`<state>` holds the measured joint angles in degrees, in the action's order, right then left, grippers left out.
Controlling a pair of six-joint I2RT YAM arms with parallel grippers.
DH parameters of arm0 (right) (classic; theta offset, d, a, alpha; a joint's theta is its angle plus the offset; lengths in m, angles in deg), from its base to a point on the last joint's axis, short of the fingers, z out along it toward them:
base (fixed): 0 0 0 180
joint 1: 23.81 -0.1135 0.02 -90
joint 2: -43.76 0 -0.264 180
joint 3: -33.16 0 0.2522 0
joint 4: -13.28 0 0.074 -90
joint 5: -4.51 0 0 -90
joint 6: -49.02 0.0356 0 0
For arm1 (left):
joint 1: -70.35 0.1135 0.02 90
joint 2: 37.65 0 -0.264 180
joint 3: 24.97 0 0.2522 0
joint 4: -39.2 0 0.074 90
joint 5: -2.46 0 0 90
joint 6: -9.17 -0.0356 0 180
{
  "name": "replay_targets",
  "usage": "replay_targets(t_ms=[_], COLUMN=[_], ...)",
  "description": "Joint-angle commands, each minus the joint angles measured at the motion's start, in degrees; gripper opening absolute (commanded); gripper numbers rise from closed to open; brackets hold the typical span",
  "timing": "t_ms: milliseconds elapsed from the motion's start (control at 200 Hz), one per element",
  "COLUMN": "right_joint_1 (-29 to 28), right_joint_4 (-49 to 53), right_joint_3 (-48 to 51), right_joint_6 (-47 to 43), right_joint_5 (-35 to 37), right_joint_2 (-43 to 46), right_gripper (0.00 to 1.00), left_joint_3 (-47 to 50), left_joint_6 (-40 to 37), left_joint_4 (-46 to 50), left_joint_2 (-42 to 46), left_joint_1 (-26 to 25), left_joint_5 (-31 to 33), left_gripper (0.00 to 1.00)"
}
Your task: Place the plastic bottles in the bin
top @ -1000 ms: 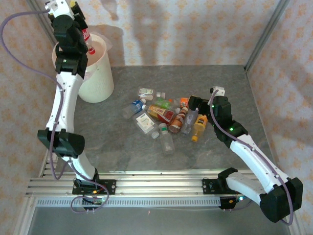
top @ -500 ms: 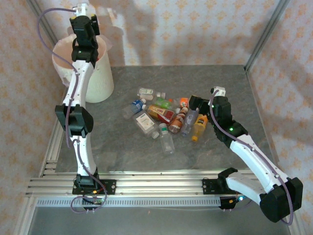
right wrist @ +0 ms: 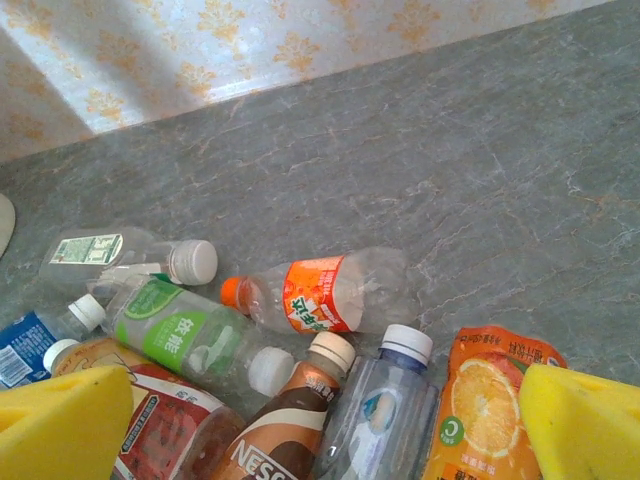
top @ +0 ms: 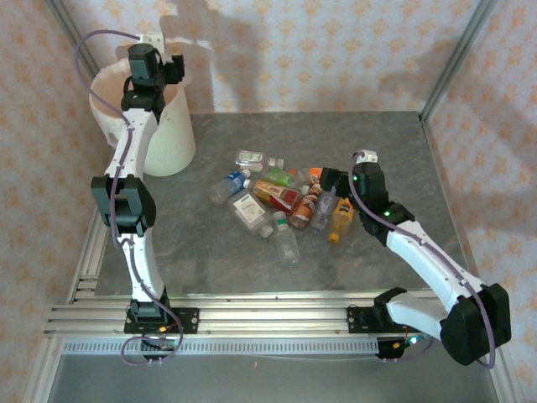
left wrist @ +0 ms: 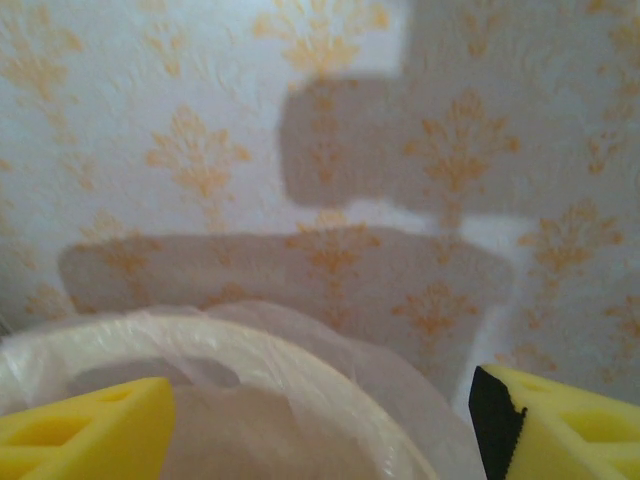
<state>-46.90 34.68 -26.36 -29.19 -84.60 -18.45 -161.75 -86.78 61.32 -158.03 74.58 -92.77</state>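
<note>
L gripper (left wrist: pixel 322 420) opened over bin (top: pixel 172 134), R gripper (right wrist: pixel 325 412) wide

Bin: large round cream-white plastic bucket (top: pixel 174 138), smooth, low sheen.
Liner: thin translucent plastic bag (left wrist: pixel 330 385) over rim, filmy, crinkled; view blurry, prob. slightly glossy.
Bottles: small clear plastic bottles (top: pixel 285 197), glossy, w/ printed film labels.
Table: grey stone-look tabletop (right wrist: pixel 480 150), matt, veined.
Walls: cream paper w/ orange motifs (left wrist: pixel 200 130), matt, lightly textured.
Rails: silvery ribbed metal rails (top: pixel 268 319), satin.
</note>
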Motion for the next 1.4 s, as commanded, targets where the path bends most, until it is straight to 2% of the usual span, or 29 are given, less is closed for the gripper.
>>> replay_targets(t_ms=[0,125,335,440,731,896,1046,1086,1251,1391], right_joint_1=[0.06,0.0,-0.01,0.06,-0.02,0.14,0.49,0.98,3.59,8.11], right_joint_4=[-1.25,-0.93,-0.32,-0.31,-0.05,4.75,14.94,16.68,17.57,16.06], right_joint_3=[-2.14,-1.88,-1.38,-1.01,-0.83,-0.37,-0.39,0.07,3.41,4.96], right_joint_6=[-0.4,-0.32,-0.16,-0.16,1.78,9.85,17.66,18.84,19.6,19.73], right_joint_5=[-0.65,-0.53,-0.17,0.17,2.17,8.02,11.69,10.97,0.57,-10.28], right_joint_2=[0.34,0.86,2.22,2.79,2.54,2.21,2.05,2.31,3.68,3.57], right_gripper=[0.99,0.99,0.99,0.99,0.99,0.99,0.99,0.99,0.99,1.0], left_joint_3=[0.94,0.78,-2.25,-2.92,-2.86,-0.67,1.34,1.29,2.31,9.08], left_joint_6=[2.17,4.6,7.03,7.67,12.47,15.71,19.97,21.83,26.97,27.7], left_joint_4=[0.17,0.59,3.79,5.29,7.34,9.11,11.64,13.03,18.96,18.98], left_joint_2=[4.34,4.75,4.46,4.7,6.98,10.26,14.72,15.61,19.38,24.72], left_joint_1=[0.32,0.44,0.43,0.43,0.34,-0.58,-2.14,-2.74,-6.72,-14.23], left_joint_5=[-3.83,-6.08,-5.49,-5.01,-4.21,-1.99,1.33,1.99,2.97,5.22], left_gripper=[0.82,0.83,0.9,1.0,1.0,1.0,1.0,1.0,1.0,1.0])
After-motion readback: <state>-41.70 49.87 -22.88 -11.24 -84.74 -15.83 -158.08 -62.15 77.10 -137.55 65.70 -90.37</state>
